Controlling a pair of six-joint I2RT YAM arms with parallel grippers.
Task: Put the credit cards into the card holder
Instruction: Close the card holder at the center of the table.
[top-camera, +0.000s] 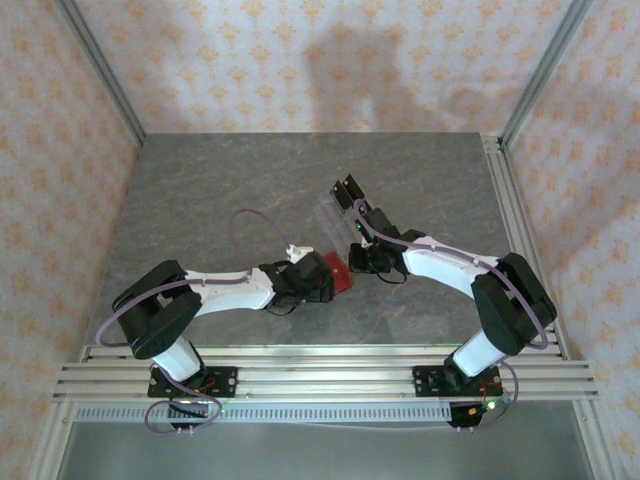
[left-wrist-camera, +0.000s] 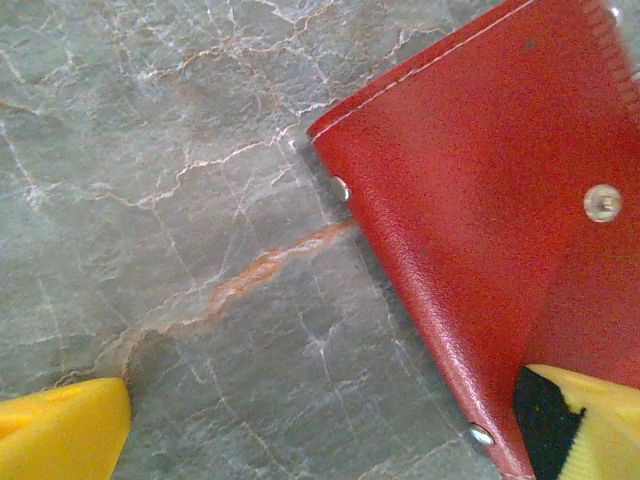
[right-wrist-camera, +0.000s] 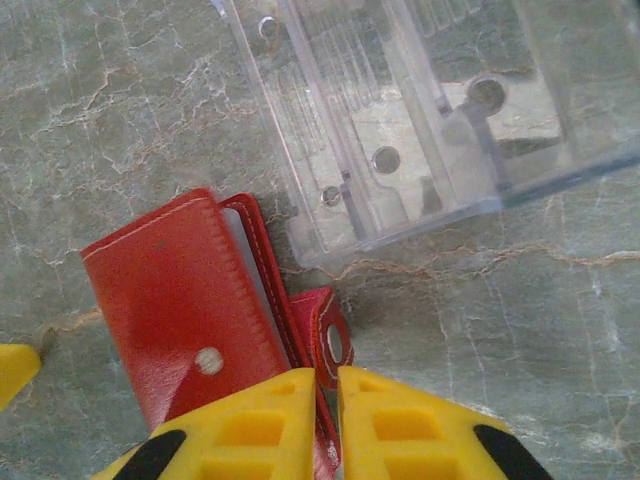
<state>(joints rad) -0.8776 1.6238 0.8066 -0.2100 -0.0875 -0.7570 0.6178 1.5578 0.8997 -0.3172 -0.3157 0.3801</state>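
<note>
Right gripper (right-wrist-camera: 325, 390) is closed, held empty above the flap edge of the red card holder (right-wrist-camera: 170, 290), which lies on the table (right-wrist-camera: 100, 120) just beside the clear tray (right-wrist-camera: 400, 130). Left gripper (left-wrist-camera: 325, 400) is spread, one finger (left-wrist-camera: 590, 425) over the holder.

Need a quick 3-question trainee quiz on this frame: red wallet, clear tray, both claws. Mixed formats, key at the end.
1. True or false: the card holder lies inside the clear tray.
2. What sits between the fingers of the right claw? A) nothing B) the card holder's red edge C) the clear tray's wall
3. Fill in: the left claw is ____ (open/shut).
Key: 1 false, it lies on the table beside the tray; 2 A; 3 open.
</note>
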